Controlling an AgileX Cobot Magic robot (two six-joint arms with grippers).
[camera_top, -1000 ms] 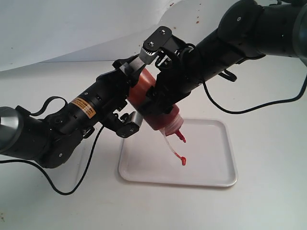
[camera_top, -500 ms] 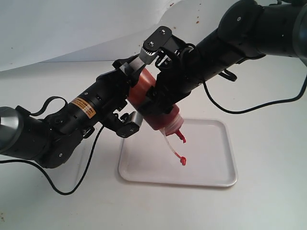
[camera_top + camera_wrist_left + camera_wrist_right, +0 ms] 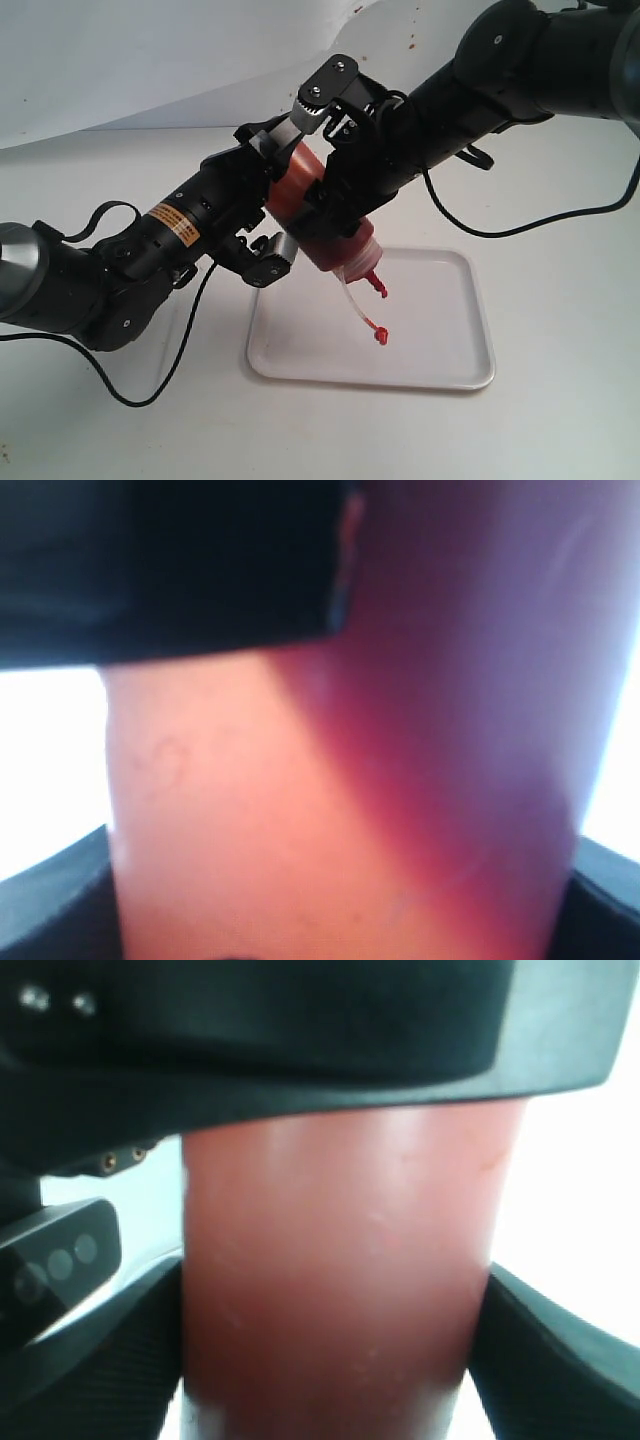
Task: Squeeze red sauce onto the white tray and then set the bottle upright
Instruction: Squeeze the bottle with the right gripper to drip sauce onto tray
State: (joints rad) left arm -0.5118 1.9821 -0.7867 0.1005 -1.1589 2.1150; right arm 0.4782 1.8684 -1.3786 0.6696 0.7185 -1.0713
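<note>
The bottle (image 3: 338, 252), tinted red by the red sauce (image 3: 292, 195) inside, hangs tilted above the white tray (image 3: 440, 335). Its red nozzle (image 3: 377, 286) points down at the tray. The small red cap (image 3: 380, 336) dangles on its pale tether just over the tray. My left gripper (image 3: 280, 195) is shut on the bottle's upper end, and my right gripper (image 3: 322, 175) is shut on it beside that, nearer the collar. In both wrist views the bottle (image 3: 340, 810) (image 3: 340, 1240) fills the gap between the fingers of the left gripper (image 3: 330, 900) and the right gripper (image 3: 330, 1360).
Black cables hang in loops from the arms, one at the right (image 3: 520, 228) and one at the left front (image 3: 150, 392). A white backdrop sheet (image 3: 150, 60) rises behind, with small red-brown spots (image 3: 412, 43) on it.
The dangling cap has swung slightly. Both arms and the bottle have stayed where they were.
</note>
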